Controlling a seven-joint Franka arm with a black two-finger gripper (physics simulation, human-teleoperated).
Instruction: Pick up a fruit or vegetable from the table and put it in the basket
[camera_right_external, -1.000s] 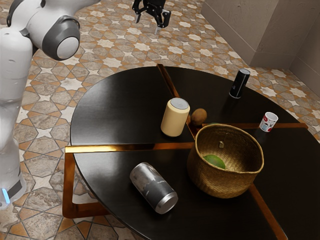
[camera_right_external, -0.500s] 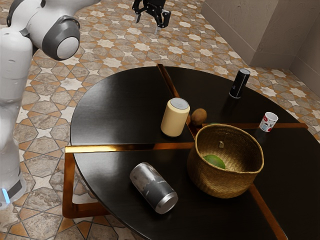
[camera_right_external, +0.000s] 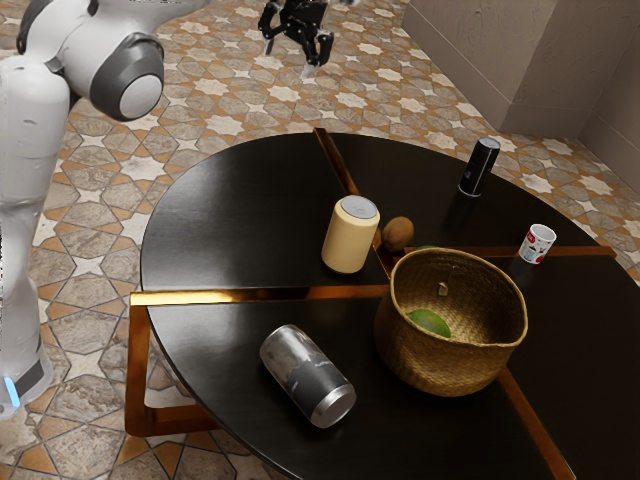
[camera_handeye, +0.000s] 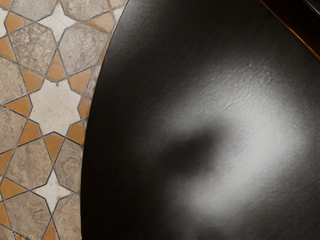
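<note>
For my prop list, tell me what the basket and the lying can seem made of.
Basket: likely woven straw or similar fiber, matte tan-brown, judging by the visible weave.

Can: probably metal, bare and glossy at its rimmed end; the mottled gray side could be printed or worn.

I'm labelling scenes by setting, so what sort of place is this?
Probably a simulated living room or dining area: a round black table with brass-coloured strips stands on a star-patterned tile floor, near a plain wall.
</note>
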